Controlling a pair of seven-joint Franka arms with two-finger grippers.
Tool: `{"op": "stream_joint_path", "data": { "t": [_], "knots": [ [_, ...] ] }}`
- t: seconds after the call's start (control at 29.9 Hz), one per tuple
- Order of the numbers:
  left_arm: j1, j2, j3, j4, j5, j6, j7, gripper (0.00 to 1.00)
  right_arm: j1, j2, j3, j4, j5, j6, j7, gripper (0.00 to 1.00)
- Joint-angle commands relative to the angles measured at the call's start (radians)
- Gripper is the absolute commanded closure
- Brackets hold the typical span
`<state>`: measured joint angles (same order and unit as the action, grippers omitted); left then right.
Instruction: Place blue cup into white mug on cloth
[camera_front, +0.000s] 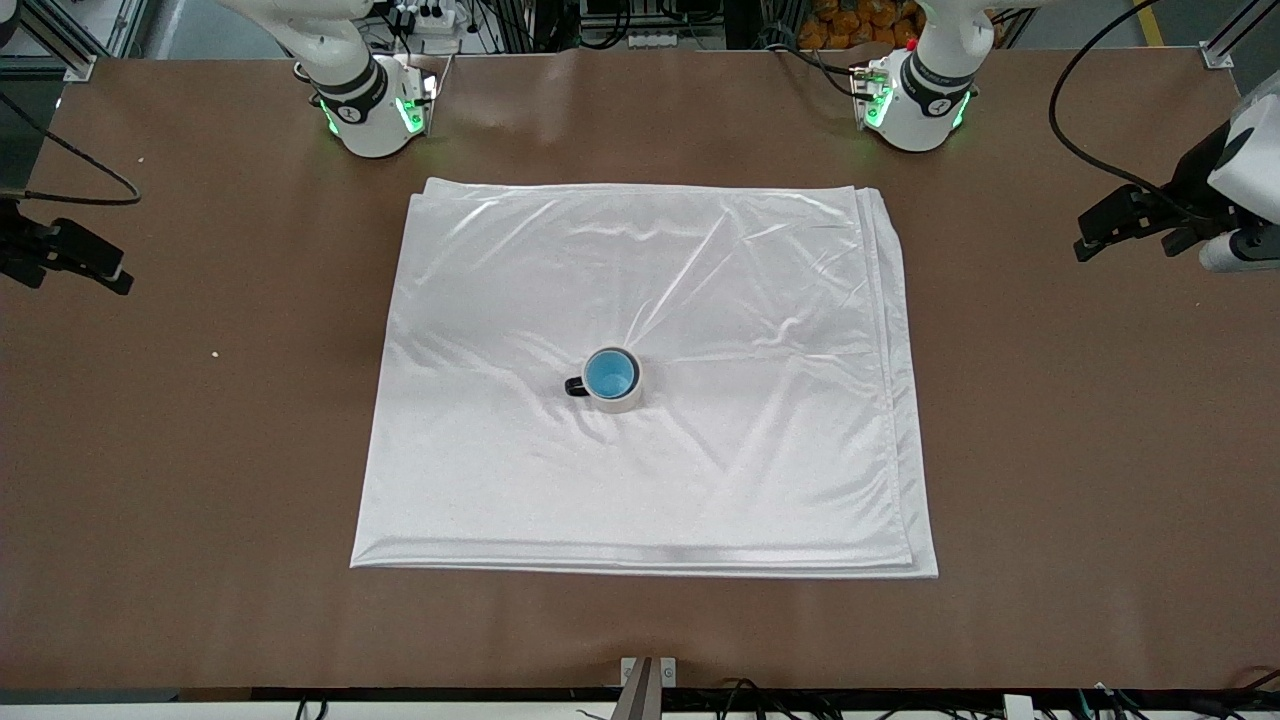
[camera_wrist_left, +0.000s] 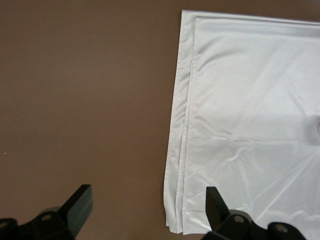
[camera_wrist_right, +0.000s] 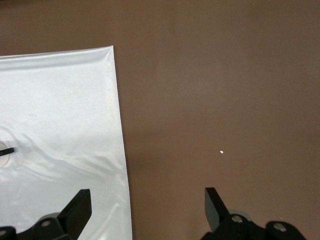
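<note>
The left gripper (camera_wrist_left: 145, 210) and right gripper (camera_wrist_right: 147, 210) wait with fingers apart, holding nothing. The cup (camera_front: 609, 373) sits inside the mug (camera_front: 620, 398), mid-cloth (camera_front: 700, 480). The cup looks light, stiff, slippery; best gripped at its rim.

A: What do the arms look like?
B: Both are glossy white, with a black band round the lower joint and green lights glowing at the base.
A: And the hands?
B: The left hand (camera_wrist_left: 148, 210) and the right hand (camera_wrist_right: 147, 212) each carry two black, wedge-shaped fingers on black mounts with small round screws.
</note>
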<state>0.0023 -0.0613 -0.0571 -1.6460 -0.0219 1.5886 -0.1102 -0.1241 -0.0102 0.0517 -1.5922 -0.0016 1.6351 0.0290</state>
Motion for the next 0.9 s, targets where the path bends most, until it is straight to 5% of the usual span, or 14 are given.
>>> {"op": "stream_joint_path", "data": {
  "t": [0.0, 0.23, 0.4, 0.87],
  "knots": [
    [0.010, 0.005, -0.001, 0.046, 0.014, -0.068, 0.095, 0.00, -0.009, -0.013, 0.000, 0.011, 0.008, -0.017, 0.011, 0.00],
    [0.007, 0.005, 0.002, 0.061, -0.024, -0.093, 0.096, 0.00, -0.009, -0.013, 0.000, 0.011, 0.008, -0.018, 0.011, 0.00],
    [-0.044, 0.001, 0.065, 0.063, -0.039, -0.101, 0.092, 0.00, -0.012, -0.013, 0.000, 0.011, 0.008, -0.018, 0.011, 0.00],
    [-0.053, 0.005, 0.062, 0.058, 0.054, -0.098, 0.073, 0.00, -0.016, -0.013, 0.000, 0.008, 0.008, -0.017, 0.011, 0.00]
  ]
}}
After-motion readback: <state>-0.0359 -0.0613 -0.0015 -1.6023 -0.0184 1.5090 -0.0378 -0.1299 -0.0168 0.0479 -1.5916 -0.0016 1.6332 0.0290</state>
